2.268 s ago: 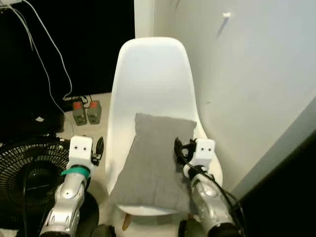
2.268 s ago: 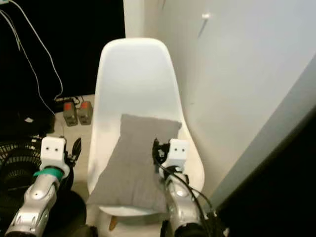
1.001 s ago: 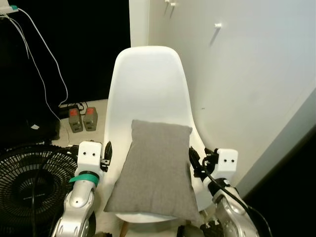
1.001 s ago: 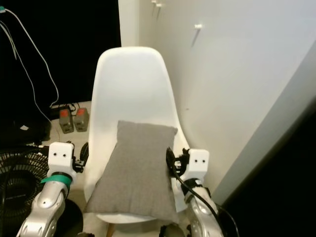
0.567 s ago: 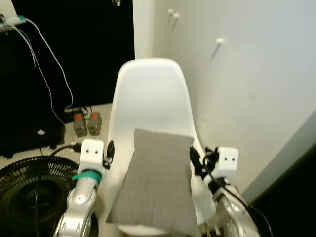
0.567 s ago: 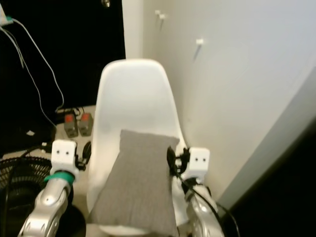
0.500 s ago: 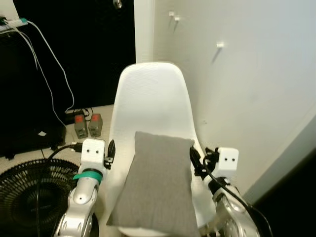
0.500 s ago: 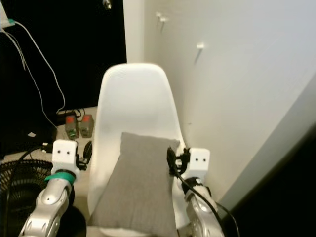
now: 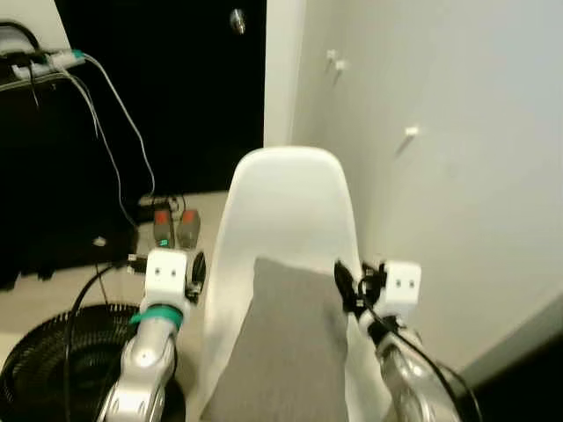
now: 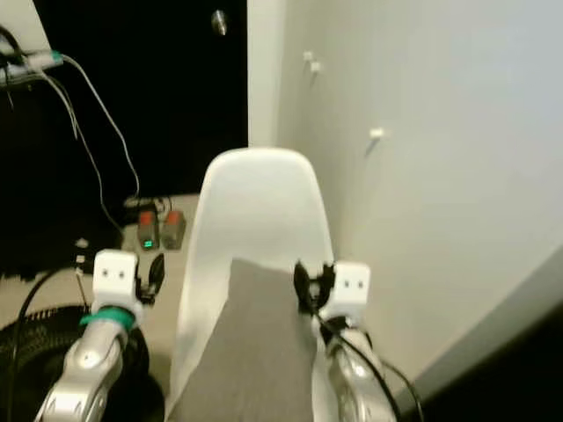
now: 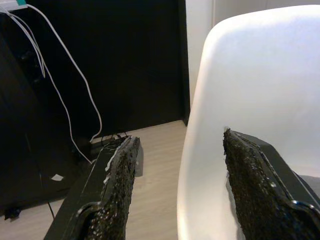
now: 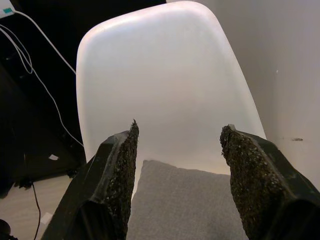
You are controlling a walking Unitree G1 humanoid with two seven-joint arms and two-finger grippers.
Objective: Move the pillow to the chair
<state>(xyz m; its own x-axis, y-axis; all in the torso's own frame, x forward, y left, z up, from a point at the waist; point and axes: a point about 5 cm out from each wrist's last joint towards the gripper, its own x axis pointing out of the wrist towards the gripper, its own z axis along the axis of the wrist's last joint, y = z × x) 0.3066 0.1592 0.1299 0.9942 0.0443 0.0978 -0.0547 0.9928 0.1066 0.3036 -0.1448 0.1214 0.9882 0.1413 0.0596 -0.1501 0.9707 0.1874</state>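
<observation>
chair: smooth white moulded shell, curved back, sits lower in your view than a second ago as the head tilts up | pillow: grey woven, rectangular, lies on seat, so move looks done | left pincer, right pincer: both released, flanking it

There are no words, labels, brand names or numbers to read anywhere in these pictures.
</observation>
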